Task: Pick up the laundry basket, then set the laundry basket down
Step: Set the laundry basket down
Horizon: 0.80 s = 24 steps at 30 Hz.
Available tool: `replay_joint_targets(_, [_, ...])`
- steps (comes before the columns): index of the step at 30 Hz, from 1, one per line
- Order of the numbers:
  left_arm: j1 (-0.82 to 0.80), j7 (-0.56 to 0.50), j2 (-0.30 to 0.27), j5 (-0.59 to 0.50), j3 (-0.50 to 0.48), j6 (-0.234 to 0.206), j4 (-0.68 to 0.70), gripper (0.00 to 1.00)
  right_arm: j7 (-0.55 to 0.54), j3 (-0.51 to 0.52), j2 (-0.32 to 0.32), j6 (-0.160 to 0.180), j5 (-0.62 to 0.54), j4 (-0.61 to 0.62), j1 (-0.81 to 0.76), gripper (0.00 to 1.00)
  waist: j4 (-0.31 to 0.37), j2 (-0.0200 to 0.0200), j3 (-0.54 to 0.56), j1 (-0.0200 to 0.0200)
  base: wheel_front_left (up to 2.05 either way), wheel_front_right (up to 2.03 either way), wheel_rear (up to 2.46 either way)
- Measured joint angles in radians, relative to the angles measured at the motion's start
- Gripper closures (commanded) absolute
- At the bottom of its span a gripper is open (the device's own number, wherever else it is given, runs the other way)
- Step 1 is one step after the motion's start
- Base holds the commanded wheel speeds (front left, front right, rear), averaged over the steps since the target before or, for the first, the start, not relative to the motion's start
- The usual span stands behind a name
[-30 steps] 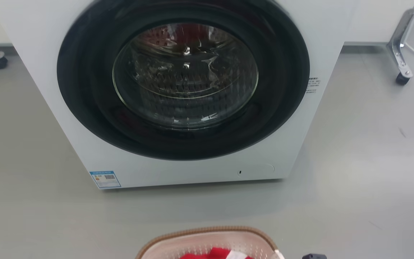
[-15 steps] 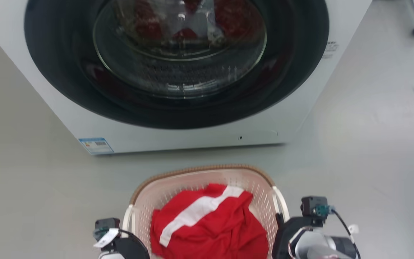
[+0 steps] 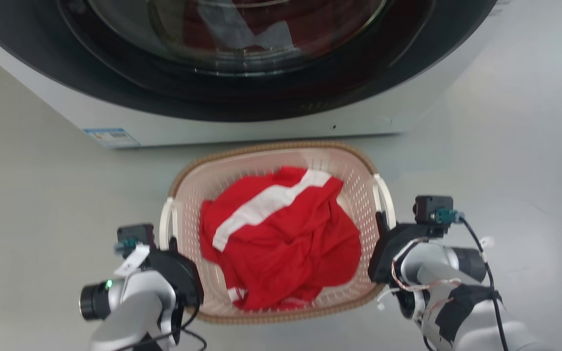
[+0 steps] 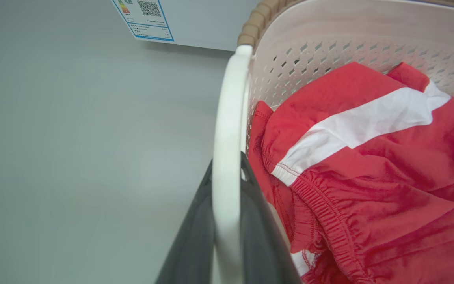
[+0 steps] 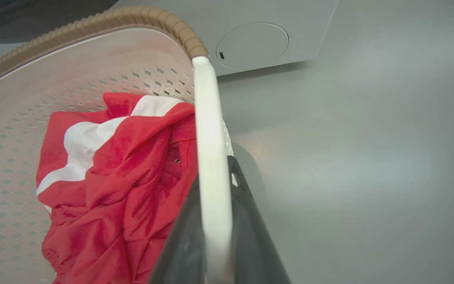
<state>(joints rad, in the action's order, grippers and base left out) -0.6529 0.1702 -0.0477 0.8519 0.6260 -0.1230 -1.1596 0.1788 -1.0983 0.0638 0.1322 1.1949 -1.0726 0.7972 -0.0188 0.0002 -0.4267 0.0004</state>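
Note:
The laundry basket [image 3: 271, 146] is pale pink with perforated walls, a brown woven-look rim and white side handles. It lies in the middle of the head view, just in front of the washer. My left gripper [image 3: 172, 243] is shut on its left handle [image 4: 229, 118], with a dark finger [image 4: 195, 236] on each side of the white bar. My right gripper [image 3: 381, 222] is shut the same way on the right handle [image 5: 207, 118]. A crumpled red garment with a white stripe [image 3: 281, 243] fills the basket. I cannot tell whether the basket touches the floor.
The white front-loading washer [image 3: 408, 117] with its dark round door [image 3: 261, 83] stands right behind the basket. A blue label [image 3: 110, 137] is on its lower left corner. Grey floor [image 3: 505, 146] stretches to both sides.
The head camera has tilted down, bringing the whole basket and both grippers into view. The basket's far rim now meets the washer's bottom edge, where a strip of floor showed before.

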Motion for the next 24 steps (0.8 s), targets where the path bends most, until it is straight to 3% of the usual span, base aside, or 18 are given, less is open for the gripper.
replay_joint_targets(13, [-0.177, 0.018, -0.011, -0.036, 0.0, 0.0, 0.006, 1.0, 0.027, 0.012, 0.002, 0.0, -0.011, -0.023, 0.152, 1.0, -0.007, 0.0, -0.194, -0.0002, 0.0, 0.0, 0.0])
replay_joint_targets(24, [-0.228, 0.039, -0.011, -0.054, -0.001, -0.001, -0.006, 1.0, 0.044, 0.01, 0.002, 0.0, -0.015, -0.033, 0.199, 1.0, -0.007, 0.0001, -0.315, -0.0002, 0.0, 0.0, 0.0])
